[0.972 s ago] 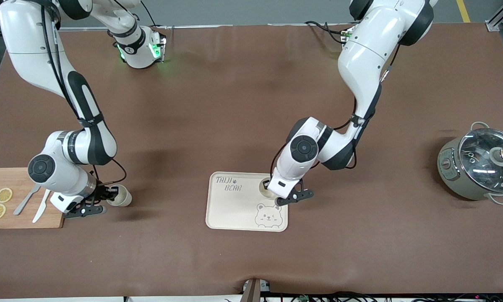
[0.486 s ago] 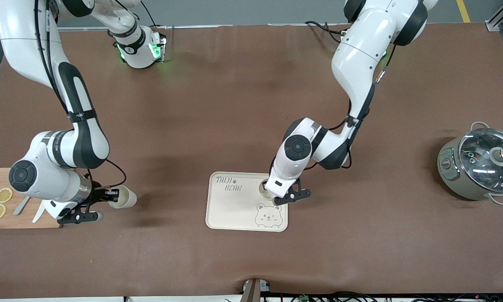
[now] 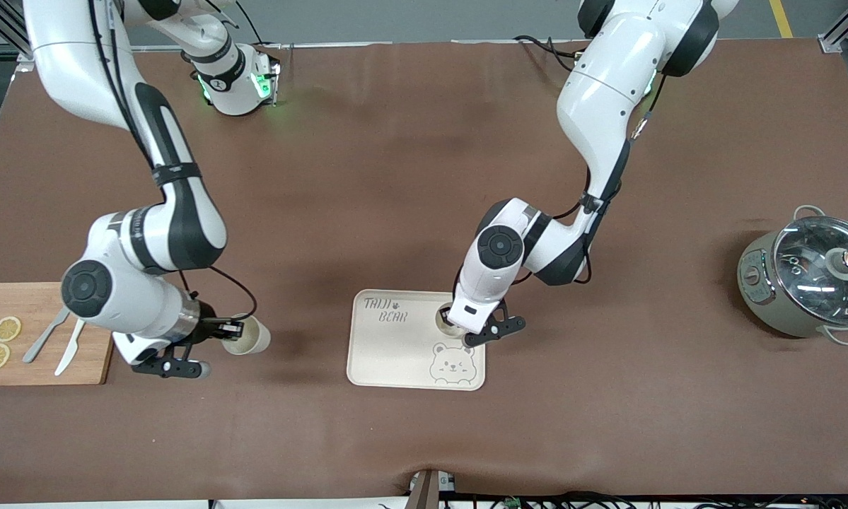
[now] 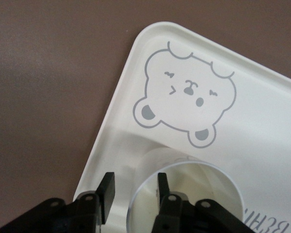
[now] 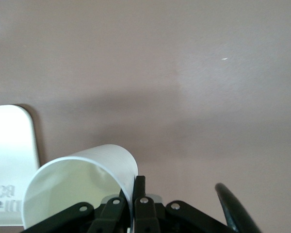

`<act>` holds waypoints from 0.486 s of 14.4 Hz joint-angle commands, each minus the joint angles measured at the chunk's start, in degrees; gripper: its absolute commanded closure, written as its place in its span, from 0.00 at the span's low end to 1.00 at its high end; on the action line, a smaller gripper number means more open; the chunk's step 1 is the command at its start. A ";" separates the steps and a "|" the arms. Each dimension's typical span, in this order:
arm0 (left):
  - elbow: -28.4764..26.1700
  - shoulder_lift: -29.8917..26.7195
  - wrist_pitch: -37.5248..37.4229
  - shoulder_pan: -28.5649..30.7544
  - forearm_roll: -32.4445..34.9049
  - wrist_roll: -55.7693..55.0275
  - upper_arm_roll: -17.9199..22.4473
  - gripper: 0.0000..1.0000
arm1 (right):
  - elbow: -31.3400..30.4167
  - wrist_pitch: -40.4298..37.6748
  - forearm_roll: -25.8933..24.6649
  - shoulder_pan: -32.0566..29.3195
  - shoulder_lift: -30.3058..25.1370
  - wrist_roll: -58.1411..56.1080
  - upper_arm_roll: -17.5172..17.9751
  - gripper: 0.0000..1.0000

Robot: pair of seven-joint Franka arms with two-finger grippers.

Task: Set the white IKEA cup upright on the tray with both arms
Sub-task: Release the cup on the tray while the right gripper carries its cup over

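Observation:
A white cup point(image 3: 250, 338) hangs tilted in my right gripper point(image 3: 231, 330), which is shut on its rim wall over the brown table between the cutting board and the tray. In the right wrist view the cup point(image 5: 77, 187) is pinched by the gripper point(image 5: 133, 188), and a tray corner point(image 5: 12, 145) shows. A second white cup point(image 3: 445, 318) stands upright on the cream bear tray point(image 3: 395, 353). My left gripper point(image 3: 457, 326) is open over it. In the left wrist view one finger is inside that cup point(image 4: 194, 194) and one outside, the gripper point(image 4: 134, 183) straddling the wall above the tray point(image 4: 262, 121).
A wooden cutting board point(image 3: 95, 367) with lemon slices and two knives lies at the right arm's end. A grey pot with a glass lid point(image 3: 809, 276) stands at the left arm's end.
My right arm has carried its cup from beside the cutting board toward the tray. My left gripper has stayed at the cup on the tray.

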 commanded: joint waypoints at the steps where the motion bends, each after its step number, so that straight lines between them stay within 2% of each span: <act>1: 1.05 -0.11 -1.22 -0.87 -0.29 -1.24 1.25 0.00 | 2.04 -0.99 0.50 2.76 0.52 7.54 -0.38 1.00; 3: 1.32 -0.90 -4.71 -0.87 -0.38 -0.98 1.08 0.00 | 3.18 -0.47 0.50 4.87 1.14 12.03 -0.38 1.00; 7: 3.25 -3.79 -16.40 -0.34 -0.91 -0.19 0.55 0.00 | 4.32 1.90 2.96 8.03 3.42 18.36 -0.38 1.00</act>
